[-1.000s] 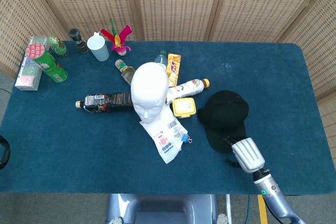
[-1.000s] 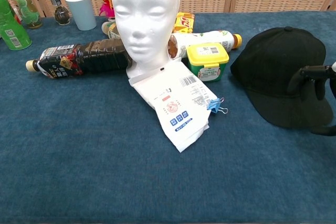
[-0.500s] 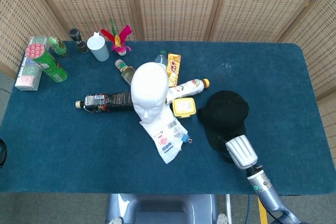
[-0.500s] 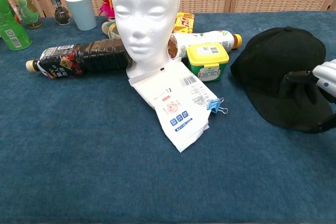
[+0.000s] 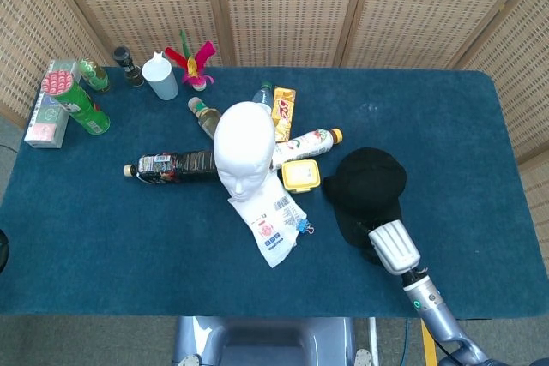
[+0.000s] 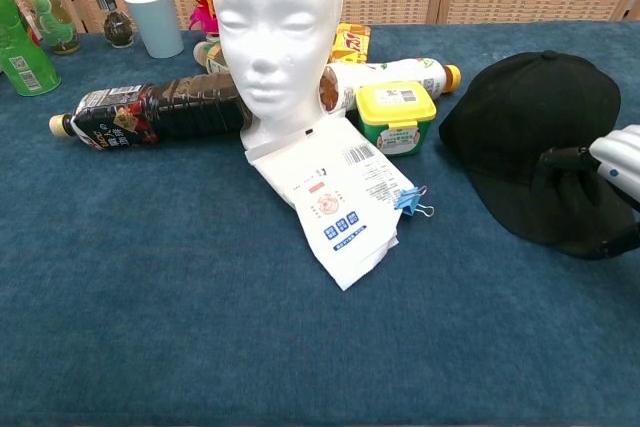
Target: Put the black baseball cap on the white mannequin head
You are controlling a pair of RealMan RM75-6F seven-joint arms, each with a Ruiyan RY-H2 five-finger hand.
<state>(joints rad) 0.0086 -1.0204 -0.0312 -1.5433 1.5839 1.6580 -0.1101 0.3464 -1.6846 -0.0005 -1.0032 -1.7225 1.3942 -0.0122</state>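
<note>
The black baseball cap (image 5: 369, 182) lies flat on the blue table at the right, its brim toward the front edge. In the chest view the cap (image 6: 540, 117) fills the right side. The white mannequin head (image 5: 243, 147) stands upright in the middle, facing the front; the chest view shows the mannequin head (image 6: 275, 27) at top centre. My right hand (image 5: 383, 248) is at the cap's brim. In the chest view the right hand (image 6: 585, 192) has dark fingers lying on top of the brim and the thumb curled at its near edge. My left hand is just in sight at the left edge of the head view.
Between head and cap sit a yellow-lidded tub (image 5: 300, 176), a white bottle (image 5: 302, 145) and a paper packet (image 5: 272, 220) with a blue clip. A dark bottle (image 5: 171, 165) lies left of the head. A white cup (image 5: 160, 78) and green bottles (image 5: 81, 102) stand at the back left.
My right hand moved forward and down from just short of the cap onto its brim, and its fingers have closed in on it. The cap itself has not shifted.
</note>
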